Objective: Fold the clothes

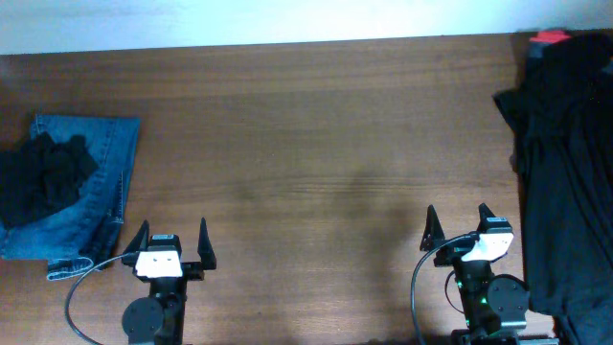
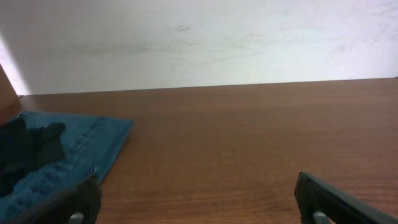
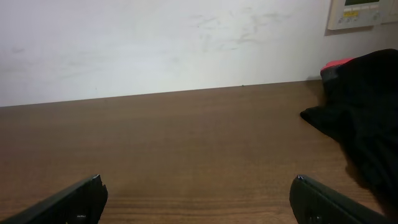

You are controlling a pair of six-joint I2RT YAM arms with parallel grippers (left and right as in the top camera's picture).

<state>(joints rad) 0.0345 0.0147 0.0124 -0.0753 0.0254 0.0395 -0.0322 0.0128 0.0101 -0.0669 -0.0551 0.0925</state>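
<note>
Left gripper: my left gripper (image 1: 173, 228) is at the near edge of the table (image 1: 306, 144), jaws spread as wide as they go, nothing in them, only bare wood showing between the fingers.
Right gripper: my right gripper (image 1: 458, 213) is the same, fingers flung wide apart, gripping nothing, well above the wood at the near edge.
Jeans: the folded blue jeans (image 1: 105, 172) lie flat at the far left of the table, ahead and to the left of my left gripper and clear of it.
On the jeans: a crumpled black garment (image 1: 43, 177) sits on their left part and spills past their left edge.
Black pile: a big black pile (image 1: 565, 163) of fabric runs along the right edge of the table from back to front, close beside my right arm. I cannot tell whether it touches the arm's base. From my right wrist, its fold lies on the wood off to the right, apart from my fingers.
Red bit: something red (image 1: 551, 36) peeks out at the back of the pile. I cannot tell what it is.
Cable: a pale cable (image 1: 81, 283) loops out from my left arm towards the jeans' near corner.
Backdrop: a white wall (image 3: 155, 50), with a pale wall panel (image 3: 364, 12) up at the right.
</note>
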